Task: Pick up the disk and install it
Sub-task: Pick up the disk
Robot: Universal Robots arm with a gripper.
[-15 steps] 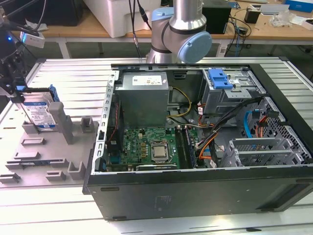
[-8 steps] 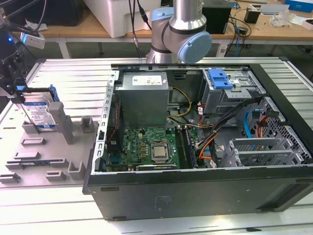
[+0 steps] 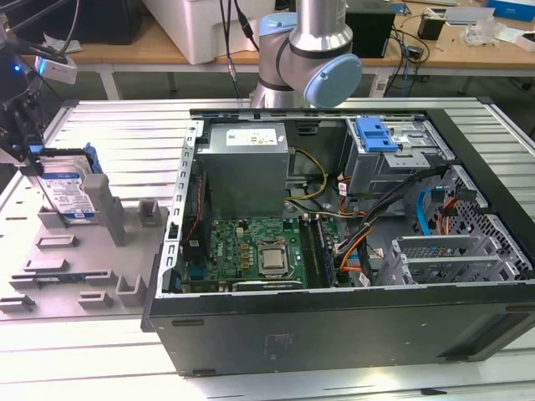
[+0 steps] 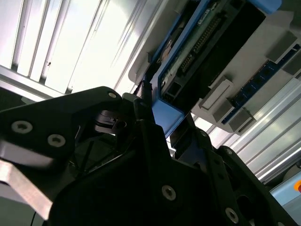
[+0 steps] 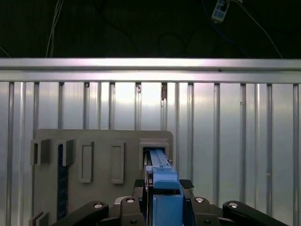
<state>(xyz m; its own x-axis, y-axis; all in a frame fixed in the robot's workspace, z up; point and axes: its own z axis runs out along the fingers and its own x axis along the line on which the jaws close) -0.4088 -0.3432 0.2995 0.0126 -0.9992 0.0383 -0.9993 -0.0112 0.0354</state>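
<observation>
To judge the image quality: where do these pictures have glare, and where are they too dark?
Second wrist view: glare washes out the ribbed table, the pincer is in deep shadow. First wrist view: black background, the disk well lit. Exterior view: evenly lit.

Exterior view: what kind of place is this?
Probably a robotics lab for computer assembly: a robot arm stands behind an open computer case on a ribbed metal table, another claw at the far left grips the disk, and workbenches line the back.
</observation>
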